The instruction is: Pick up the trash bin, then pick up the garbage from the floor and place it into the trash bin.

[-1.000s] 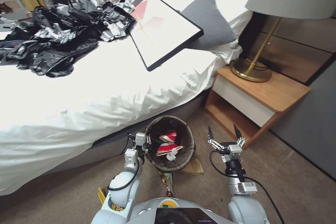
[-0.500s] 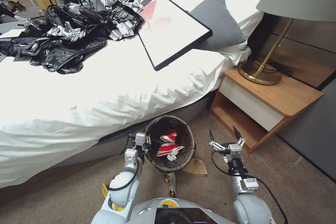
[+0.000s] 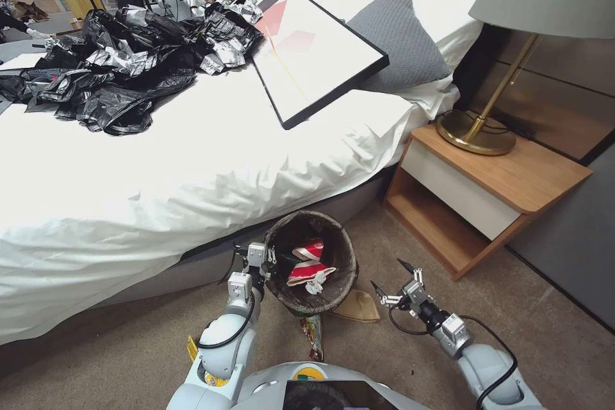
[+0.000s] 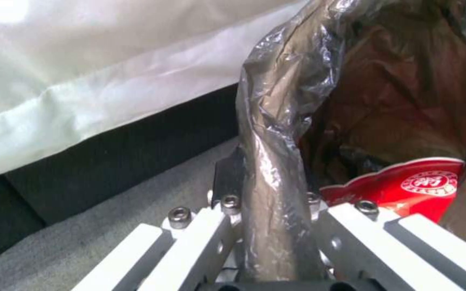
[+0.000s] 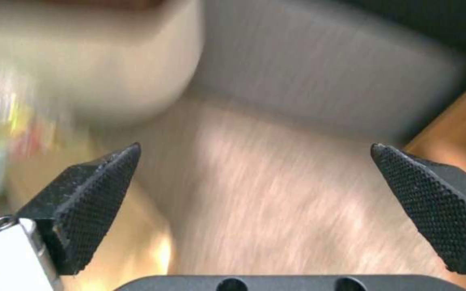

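At about 10 o'clock in the head view a heap of black plastic bags (image 3: 109, 73) lies on the white bed (image 3: 192, 173), untouched and no part of the job.

At roughly 7 o'clock the left gripper (image 3: 268, 261) stays clamped on the rim of the trash bin (image 3: 339, 282); the left wrist view shows its jaws pinching the dark liner bag (image 4: 276, 133) where it folds over the edge. The grip has not shifted over the last second. The bin sits at 6 o'clock, just off the bed's lower edge. Inside it lie crushed red-and-white cups (image 3: 307, 266), one of them showing red beside the jaws in the left wrist view.

Just beside the bin, toward 5 o'clock, a brown paper bag (image 3: 360, 306) lies flat on the carpet, and a colourful wrapper (image 3: 312, 335) lies on the floor under the bin's near side. A yellow scrap (image 3: 192, 348) pokes out by the left arm.

The change is on the right. Half a second ago the right gripper (image 3: 393, 280) pointed upward at 5 o'clock; now the arm has swung low and inward, its fingers (image 5: 90, 190) spread wide and empty, aimed toward the paper bag. That suggests the bin is secured and floor collection is under way, with the bag probably the next target.

Further right, a wooden nightstand (image 3: 512, 179) carries a brass lamp (image 3: 477, 131).
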Tool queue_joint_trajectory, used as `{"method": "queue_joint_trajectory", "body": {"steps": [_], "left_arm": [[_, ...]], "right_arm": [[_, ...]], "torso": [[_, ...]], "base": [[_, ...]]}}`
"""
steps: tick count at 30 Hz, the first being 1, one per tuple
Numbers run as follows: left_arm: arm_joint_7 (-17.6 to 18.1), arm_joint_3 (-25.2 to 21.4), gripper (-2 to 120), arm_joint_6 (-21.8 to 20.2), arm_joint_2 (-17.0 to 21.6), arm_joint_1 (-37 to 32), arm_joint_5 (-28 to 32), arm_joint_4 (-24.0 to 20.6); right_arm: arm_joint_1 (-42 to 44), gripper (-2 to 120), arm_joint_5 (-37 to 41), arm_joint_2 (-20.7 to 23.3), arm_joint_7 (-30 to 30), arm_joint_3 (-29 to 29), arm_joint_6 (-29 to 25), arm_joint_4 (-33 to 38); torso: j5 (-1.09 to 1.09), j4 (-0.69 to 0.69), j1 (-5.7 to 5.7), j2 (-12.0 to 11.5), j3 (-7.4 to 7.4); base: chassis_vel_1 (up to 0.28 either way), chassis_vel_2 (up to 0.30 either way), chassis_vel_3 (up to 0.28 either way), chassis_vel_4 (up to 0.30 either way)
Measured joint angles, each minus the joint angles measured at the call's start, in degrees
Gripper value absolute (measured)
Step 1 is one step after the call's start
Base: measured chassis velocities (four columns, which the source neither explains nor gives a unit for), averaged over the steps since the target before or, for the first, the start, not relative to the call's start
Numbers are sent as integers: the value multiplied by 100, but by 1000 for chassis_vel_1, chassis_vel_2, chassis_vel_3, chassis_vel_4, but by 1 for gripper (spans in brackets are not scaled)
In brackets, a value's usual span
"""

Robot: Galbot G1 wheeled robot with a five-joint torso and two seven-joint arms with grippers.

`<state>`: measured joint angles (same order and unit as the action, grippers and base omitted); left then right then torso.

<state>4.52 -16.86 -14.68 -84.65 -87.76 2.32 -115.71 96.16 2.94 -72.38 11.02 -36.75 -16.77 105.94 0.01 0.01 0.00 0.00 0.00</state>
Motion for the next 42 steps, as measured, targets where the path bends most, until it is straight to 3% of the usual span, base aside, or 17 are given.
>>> {"method": "queue_joint_trajectory", "body": {"steps": [9,11,18,30,39,42], "left_arm": [[2,-3,0,0,0,0,-2,0],[3,-5,0,0,0,1,-2,0],[6,-5,0,0,0,0,-2,0],[9,-4,0,0,1,0,-2,0],[9,-4,0,1,1,1,-2,0],[9,-4,0,1,0,0,-2,0]], "right_arm": [[-438,100,-150,781,1324,114,-5,-1084],[-843,100,-460,1078,1894,304,-77,-1823],[-1637,100,-918,1052,2859,619,-476,-3169],[-2427,100,-1320,762,3095,955,-822,-4281],[-2656,100,-1276,660,3061,1104,-866,-4466],[-2662,94,-1152,632,3082,1142,-890,-4470]], "torso": [[0,0,0,0,0],[-1,-1,0,0,0],[-2,-1,0,0,0],[-2,-1,0,0,0],[-2,-1,0,0,0],[-2,-1,0,0,0]], "base": [[0,0,0,0],[0,0,0,0],[0,0,0,0],[0,0,0,0],[0,0,0,0],[0,0,0,0]]}}
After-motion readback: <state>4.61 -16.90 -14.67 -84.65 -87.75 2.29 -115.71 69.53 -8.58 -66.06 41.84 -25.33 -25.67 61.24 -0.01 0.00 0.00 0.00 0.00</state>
